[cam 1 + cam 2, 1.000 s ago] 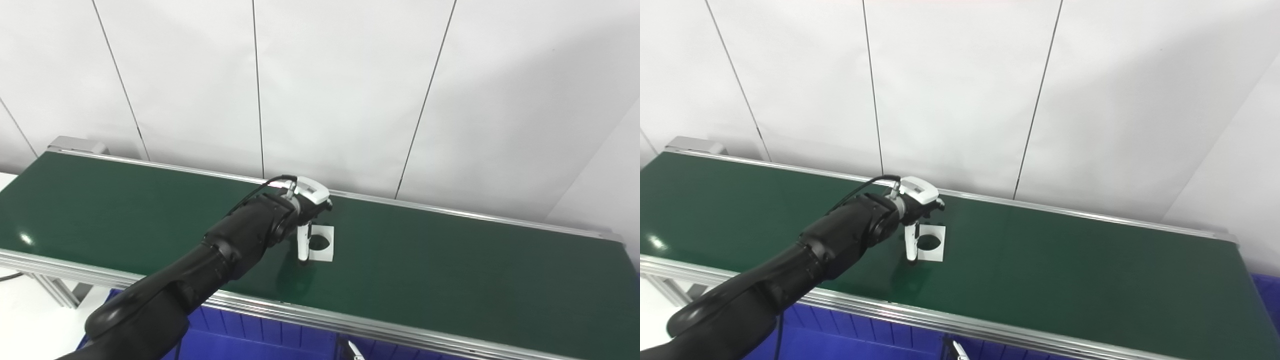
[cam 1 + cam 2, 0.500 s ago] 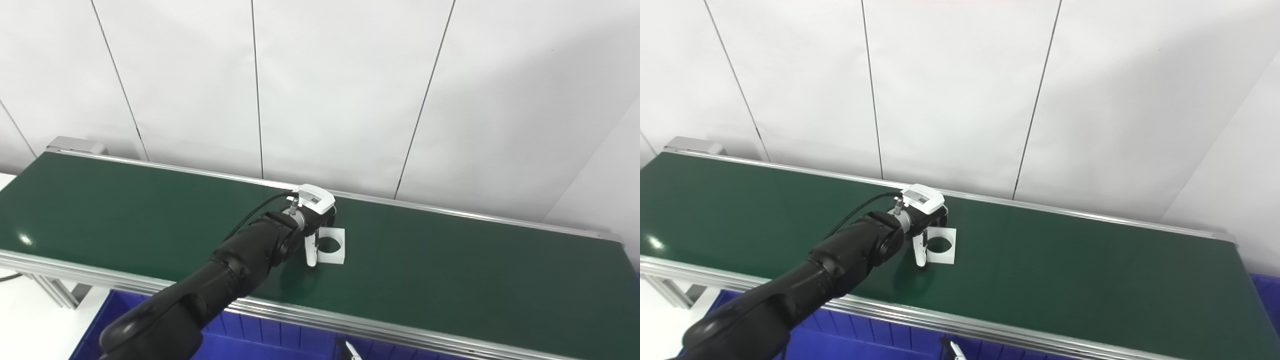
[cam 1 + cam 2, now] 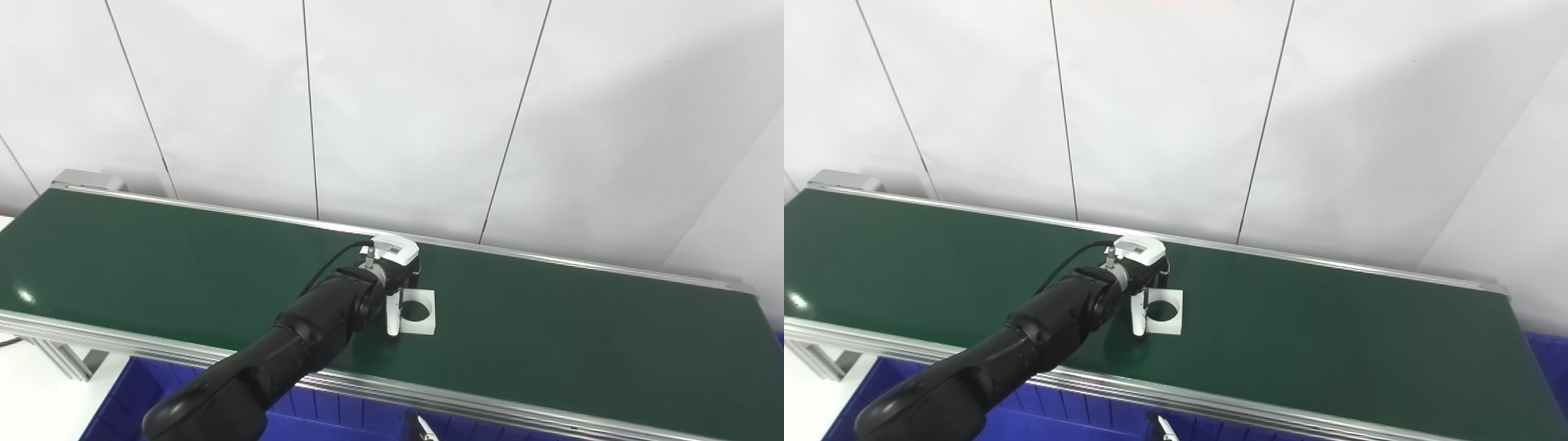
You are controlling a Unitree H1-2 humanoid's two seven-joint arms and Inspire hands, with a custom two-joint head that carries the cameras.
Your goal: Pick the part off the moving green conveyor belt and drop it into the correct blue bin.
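The main risk, in my judgement, is that the moving green conveyor belt carries the flat white square part with a round hole out from under the left hand before the grasp is finished, or that one finger pushes the part and it slides away. The part lies flat on the belt, directly below the hand and a little to its right. One white finger points down and stands at the part's left edge, seemingly touching it. I cannot tell whether the hand is clamped on the part. The blue bin lies below the belt's near rail. Only the tip of the right hand is visible.
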